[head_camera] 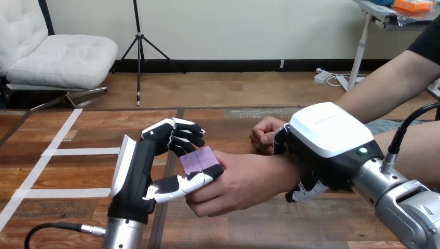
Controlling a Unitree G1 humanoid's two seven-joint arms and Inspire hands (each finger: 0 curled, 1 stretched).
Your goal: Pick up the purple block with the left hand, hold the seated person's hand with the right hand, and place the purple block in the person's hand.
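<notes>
Robot's left hand [137,171]: fingers and thumb pinch the purple block [201,160], held against the person's hand [244,181] above the surface [78,171]. Robot's right hand [332,135]: fingers curled round the person's wrist [283,168].

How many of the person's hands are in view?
2. One person's hand lies mid-table beside the purple block pinched in the robot's left hand, its wrist gripped by the right hand. The other, a fist, sits just behind that right hand.
</notes>
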